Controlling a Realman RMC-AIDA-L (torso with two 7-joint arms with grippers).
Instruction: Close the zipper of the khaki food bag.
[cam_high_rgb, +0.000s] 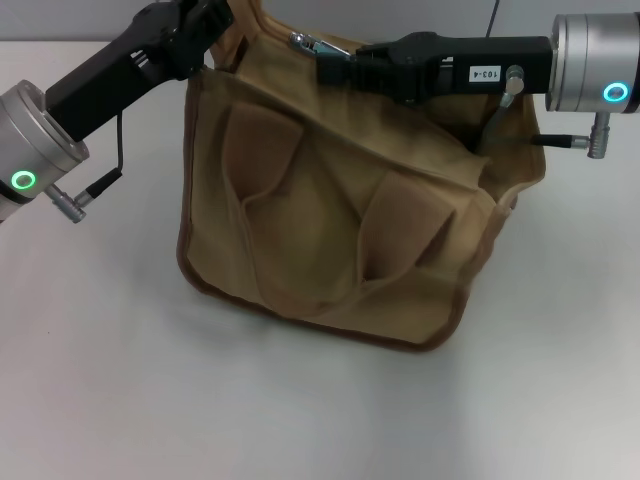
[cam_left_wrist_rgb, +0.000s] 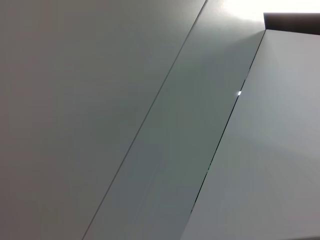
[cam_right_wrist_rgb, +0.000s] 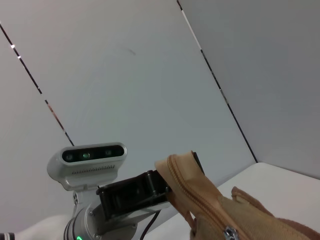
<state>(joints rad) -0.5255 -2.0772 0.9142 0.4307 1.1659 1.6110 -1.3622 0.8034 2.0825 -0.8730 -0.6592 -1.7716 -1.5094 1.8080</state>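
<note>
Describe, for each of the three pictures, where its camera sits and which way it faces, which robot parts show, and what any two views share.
Head view: from the robot's head, looking down at the boxy tan canvas bag on the white table; both arms show, left pincer and right pincer at the bag's top.
Left wrist view: on the left wrist, facing pale panels; no robot part shows.
Right wrist view: on the right wrist, facing along the bag's top toward the left pincer, which holds the bag's end.
Shared: head and right wrist views both show bag, khaki zipper line and left pincer.

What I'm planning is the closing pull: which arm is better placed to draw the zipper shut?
Probably the right: the right gripper lies along the khaki food bag's top, over the zipper, while the left gripper sits at the bag's end corner.
</note>
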